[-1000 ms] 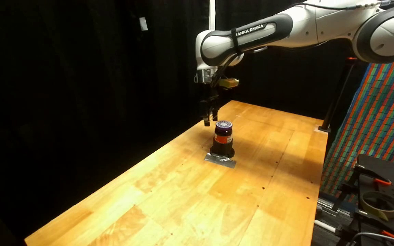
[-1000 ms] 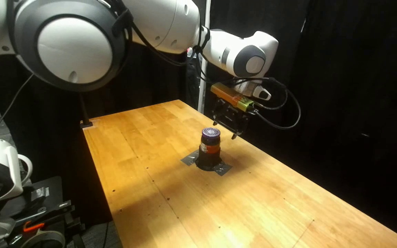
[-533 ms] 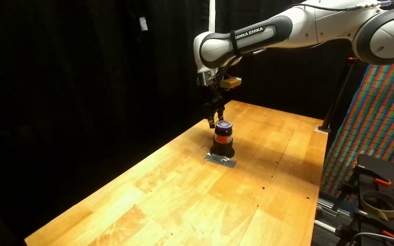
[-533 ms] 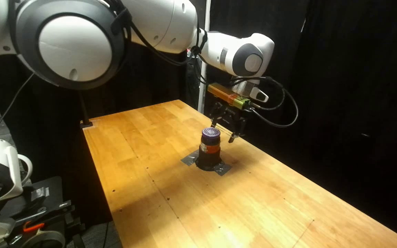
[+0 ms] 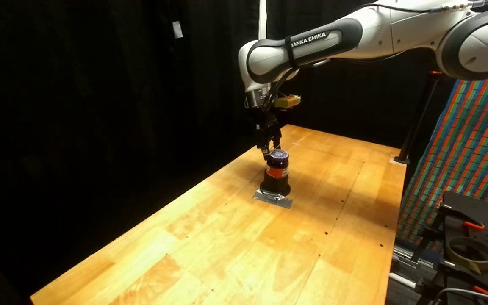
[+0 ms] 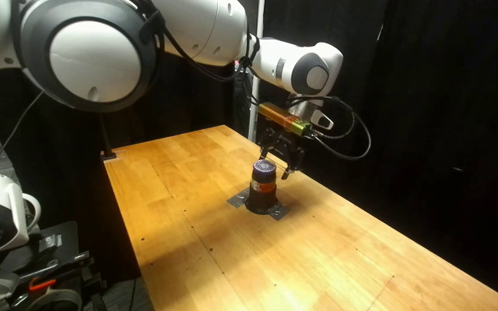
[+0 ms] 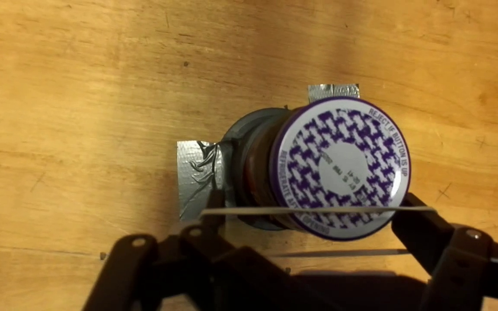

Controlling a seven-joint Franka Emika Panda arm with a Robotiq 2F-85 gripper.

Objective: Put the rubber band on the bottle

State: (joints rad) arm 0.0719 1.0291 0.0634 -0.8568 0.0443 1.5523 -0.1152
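Tape (image 7: 197, 172) lies leftmost in the wrist view, overlapping the foot of a black holder (image 7: 237, 168) on the wooden table (image 7: 71, 129). In front of its edge shows one fingertip of the gripper (image 7: 317, 209), from which a pale rubber band (image 7: 249, 211) runs taut toward the opposite finger. The bottle (image 6: 264, 178) stands upright in the holder, the strand crossing its purple-and-white lid (image 7: 344, 168) in this view; I cannot tell whether they touch. Farthest right comes the second finger, well apart from the first: the jaws are spread, the band stretched between them.
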